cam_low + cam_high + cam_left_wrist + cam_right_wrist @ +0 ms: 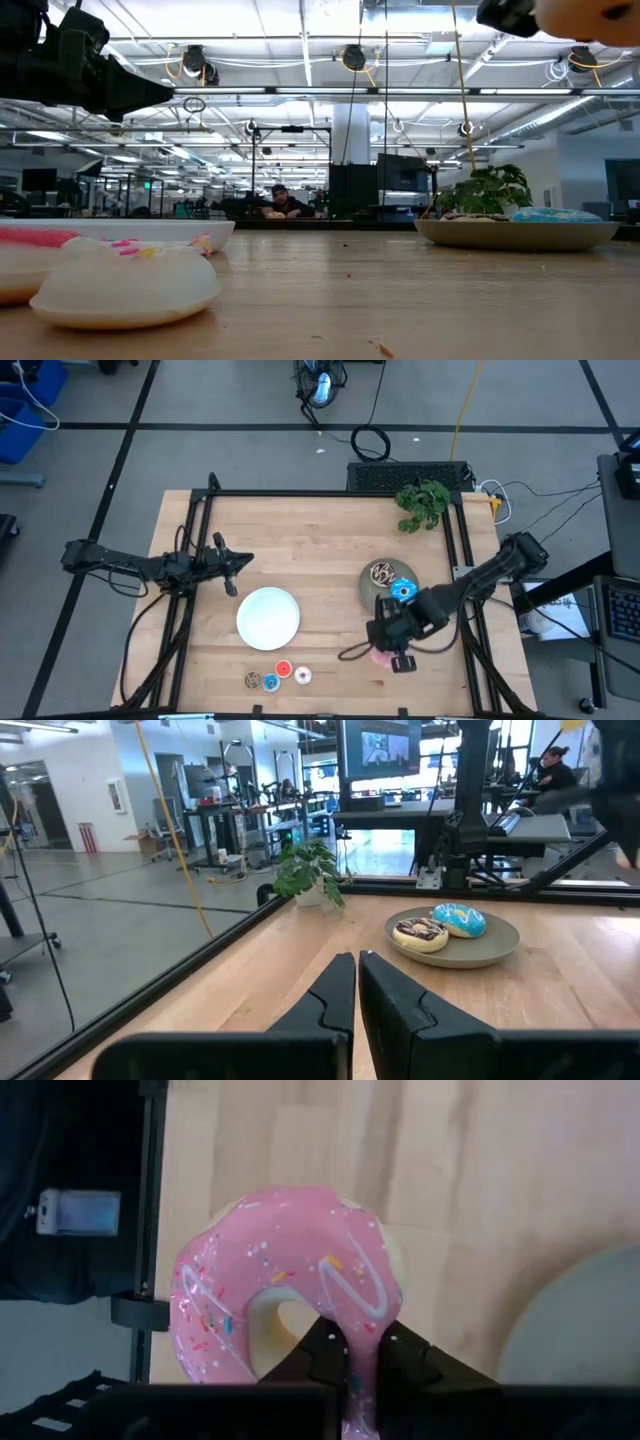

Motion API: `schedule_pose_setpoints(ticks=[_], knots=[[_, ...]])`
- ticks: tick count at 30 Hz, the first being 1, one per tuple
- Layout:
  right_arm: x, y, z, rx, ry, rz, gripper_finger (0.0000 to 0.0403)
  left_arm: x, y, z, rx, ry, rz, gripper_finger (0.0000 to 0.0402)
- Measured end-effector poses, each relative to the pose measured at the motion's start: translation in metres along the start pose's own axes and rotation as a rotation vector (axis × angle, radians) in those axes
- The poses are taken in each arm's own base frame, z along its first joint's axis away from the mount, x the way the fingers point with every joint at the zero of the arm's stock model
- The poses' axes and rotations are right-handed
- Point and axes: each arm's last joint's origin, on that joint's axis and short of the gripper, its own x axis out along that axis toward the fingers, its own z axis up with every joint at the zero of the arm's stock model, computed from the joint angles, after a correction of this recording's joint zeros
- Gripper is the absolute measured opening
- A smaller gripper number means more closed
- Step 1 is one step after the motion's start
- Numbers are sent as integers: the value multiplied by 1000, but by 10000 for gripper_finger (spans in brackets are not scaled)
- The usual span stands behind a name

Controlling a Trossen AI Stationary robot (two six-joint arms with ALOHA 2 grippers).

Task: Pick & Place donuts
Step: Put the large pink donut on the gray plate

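Pinching the pink donut (290, 1295) by its ring near the table's (320, 540) front right edge, the right gripper (362, 1342) has two of the large donuts left behind it: chocolate (381, 572) and blue (402, 591) already sit on the grey plate (370, 592). Four minis (277, 676) wait at the front edge, before the white plate (268, 618). The wrist view shows the grip. The left gripper (357, 970), pressed together, hovers at the left edge.
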Motion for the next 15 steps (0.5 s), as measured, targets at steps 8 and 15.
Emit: schedule_pose_setpoints(ticks=[8, 15], knots=[[-36, -33, -7, 80, -26, -32, 19, 0, 0, 0, 5, 0, 0, 26], [-45, -56, -14, 178, 26, -99, 19, 0, 0, 0, 4, 0, 0, 26]])
